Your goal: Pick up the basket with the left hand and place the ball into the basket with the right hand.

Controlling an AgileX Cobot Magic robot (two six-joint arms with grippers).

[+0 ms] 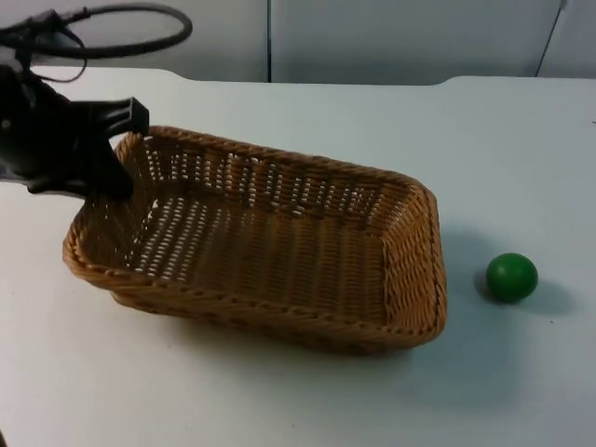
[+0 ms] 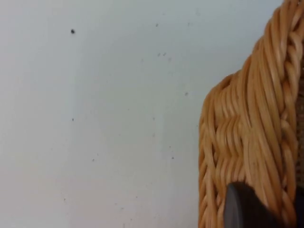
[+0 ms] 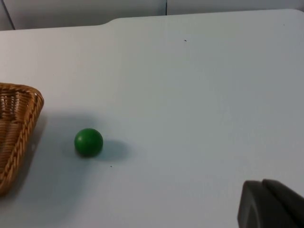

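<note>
The brown wicker basket fills the middle of the table in the top view, its left end raised a little above a wide shadow. My left gripper is shut on the basket's left rim, one finger inside and one outside. The left wrist view shows that woven rim close up, with a black fingertip against it. A green ball rests on the table just right of the basket, clear of it. My right gripper waits well back from the ball, with the basket's corner beyond it.
The white table ends at the grey partition wall behind the basket. Bare table lies around the ball and in front of the basket.
</note>
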